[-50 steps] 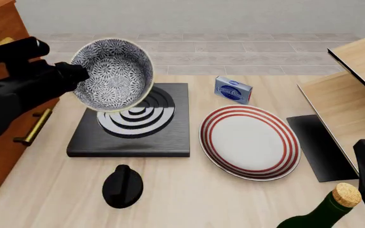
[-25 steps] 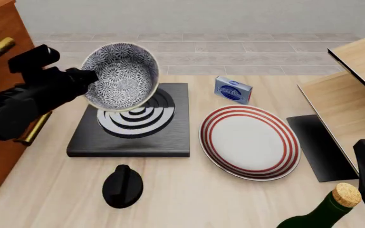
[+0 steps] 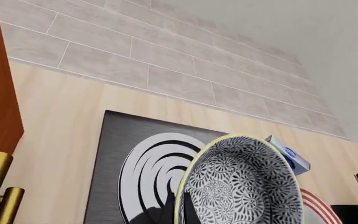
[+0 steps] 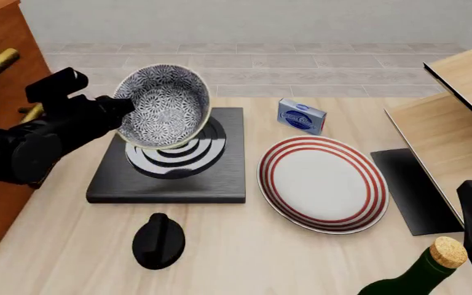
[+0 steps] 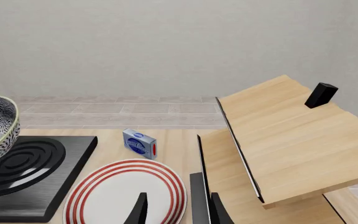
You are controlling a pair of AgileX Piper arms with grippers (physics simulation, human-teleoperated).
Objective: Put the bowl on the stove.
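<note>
One bowl held tilted above the stove.
Front view: the bowl is gripped at its rim by the left gripper, over the stove. Right wrist view: the right gripper is seen spread, grasping nothing, over the plate.

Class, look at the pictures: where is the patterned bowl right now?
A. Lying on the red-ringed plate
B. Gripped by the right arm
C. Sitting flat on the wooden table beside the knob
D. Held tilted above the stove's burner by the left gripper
D: the left gripper pinches the bowl by its rim, tilted above the stove.
</note>
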